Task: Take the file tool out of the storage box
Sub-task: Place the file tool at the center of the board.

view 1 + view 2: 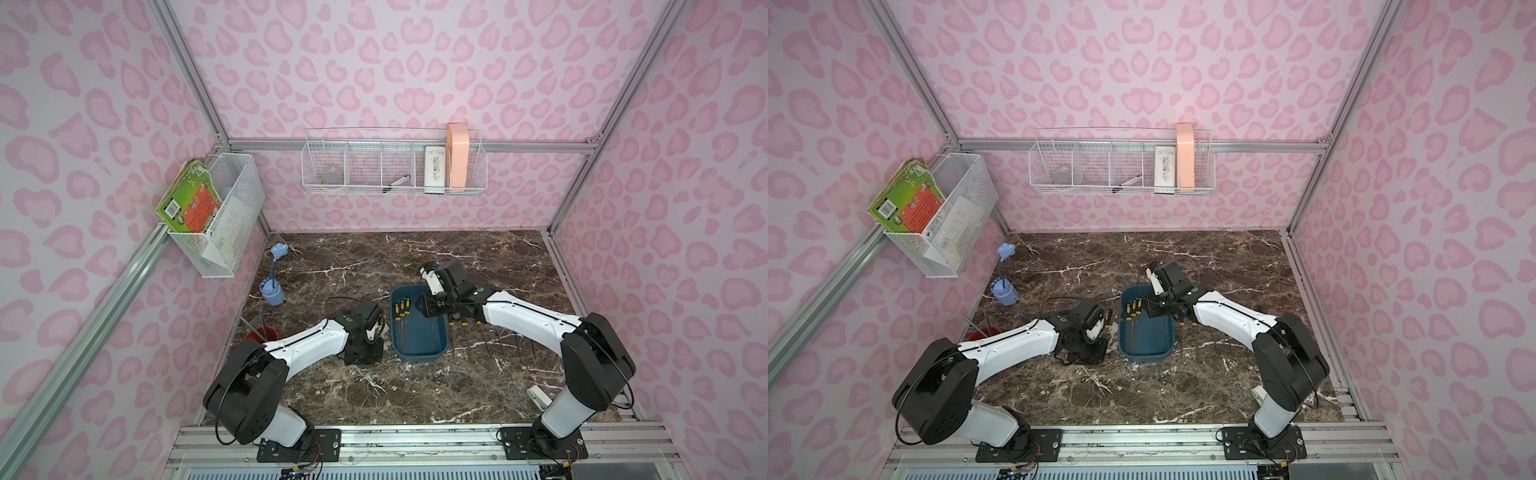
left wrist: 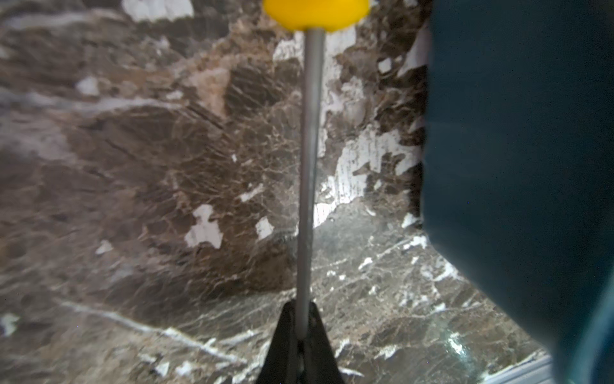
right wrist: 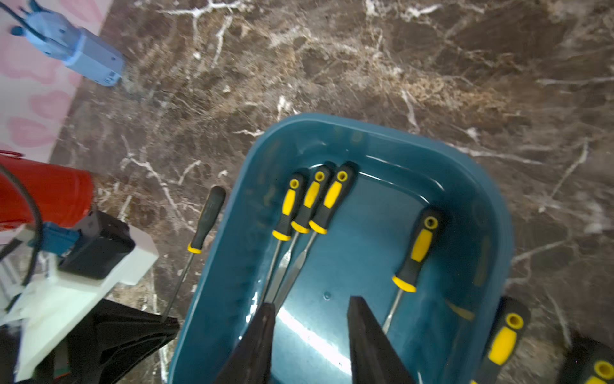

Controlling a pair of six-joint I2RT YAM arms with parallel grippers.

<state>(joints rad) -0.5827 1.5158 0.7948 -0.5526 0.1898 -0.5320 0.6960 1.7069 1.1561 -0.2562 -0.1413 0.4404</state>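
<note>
Far left, the red pot [image 1: 262, 332] stands by the wall. Next along, my left gripper [image 2: 300, 309] is low over the table [image 1: 415, 266], pincer together and clamped on the grey shaft of a file [image 2: 307, 166]. The file is outside the box, just beside its left wall, handle pointing toward the back. I can't tell whether it touches the marble.

The box [image 1: 419, 355] sits mid-table between the two arms. Inside, three files [image 3: 312, 199] lie bunched along the left side, handles touching, and a lone file [image 3: 420, 246] lies apart on the right side.

My right gripper [image 3: 311, 302] hangs over the box's far end, fingers apart, nothing between them; they point down between the bunch and the lone file.

Right of the box, loose files [image 1: 478, 332] lie in a row on the marble, partly under the right arm.
</note>
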